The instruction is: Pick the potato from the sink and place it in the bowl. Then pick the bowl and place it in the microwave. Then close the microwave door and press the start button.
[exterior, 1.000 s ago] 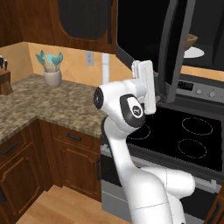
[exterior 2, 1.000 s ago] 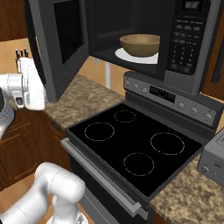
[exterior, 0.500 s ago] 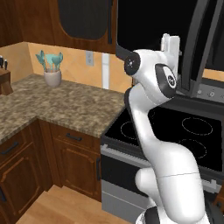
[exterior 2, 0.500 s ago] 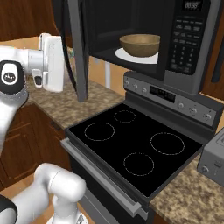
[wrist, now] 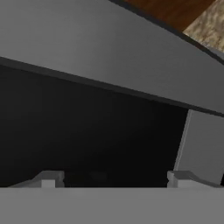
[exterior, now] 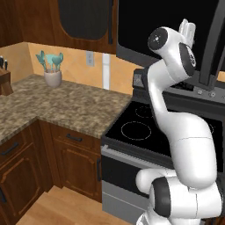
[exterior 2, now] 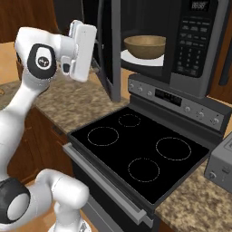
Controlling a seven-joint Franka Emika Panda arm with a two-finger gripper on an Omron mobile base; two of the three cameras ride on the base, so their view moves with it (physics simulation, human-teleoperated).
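The black microwave [exterior 2: 199, 68] hangs above the stove. Inside it the tan-brown bowl [exterior 2: 145, 45] rests on the white turntable plate [exterior 2: 136, 59]. The microwave door [exterior 2: 112, 50] stands roughly half open, edge-on in the right base view; it is the large black panel [exterior: 149, 26] in the left base view. My gripper [exterior: 188, 28] [exterior 2: 94, 47] is pressed against the door's outer face, fingers spread open and empty. In the hand view my gripper [wrist: 117, 178] faces the door's dark window [wrist: 87, 131] at close range. The potato and the sink are out of view.
A black cooktop [exterior 2: 136, 149] with a grey control strip [exterior 2: 181, 99] lies under the microwave. The button panel [exterior 2: 192, 36] is on the microwave's right. A toaster [exterior 2: 222, 163] sits at the right. The granite counter [exterior: 57, 105] carries a utensil jar [exterior: 52, 77].
My arm has swung up and to the right against the door. The door has turned from wide open to about half shut. The fingers stay spread.
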